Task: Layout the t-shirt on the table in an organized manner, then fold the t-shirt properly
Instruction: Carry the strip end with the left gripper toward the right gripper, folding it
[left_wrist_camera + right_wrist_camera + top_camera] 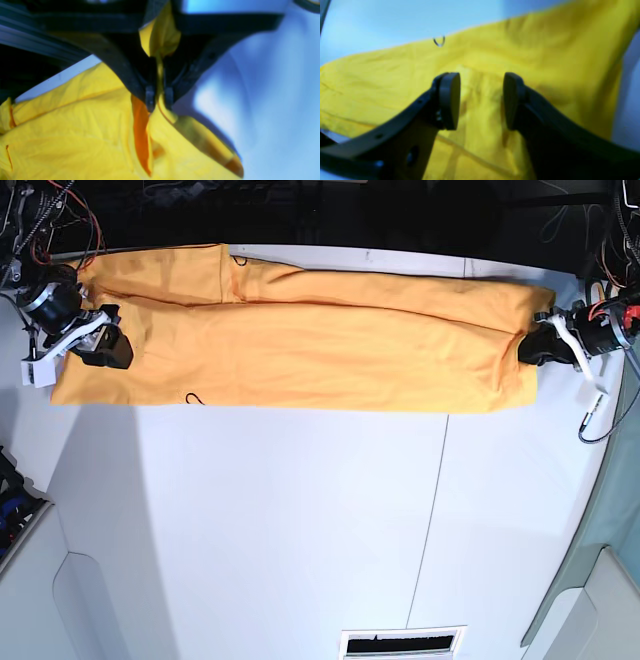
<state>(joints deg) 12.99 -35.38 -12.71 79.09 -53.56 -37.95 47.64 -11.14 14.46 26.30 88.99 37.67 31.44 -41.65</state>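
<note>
The t-shirt (pixel 300 340) lies stretched along the table's (pixel 300 530) far edge. The left gripper (pixel 159 98) pinches its hem tight; the right gripper (pixel 481 100) hovers, jaws apart, over the cloth.

Base view evenly lit from above, sharp, soft shadows on the white table (pixel 300 520) and slight bowing at edges; both wrist views blue-tinted and soft, left wrist smeared at right with a dark shadow beside the t-shirt (pixel 75 130), right wrist blurred throughout, cloth (pixel 545 62) oversaturated.
</note>
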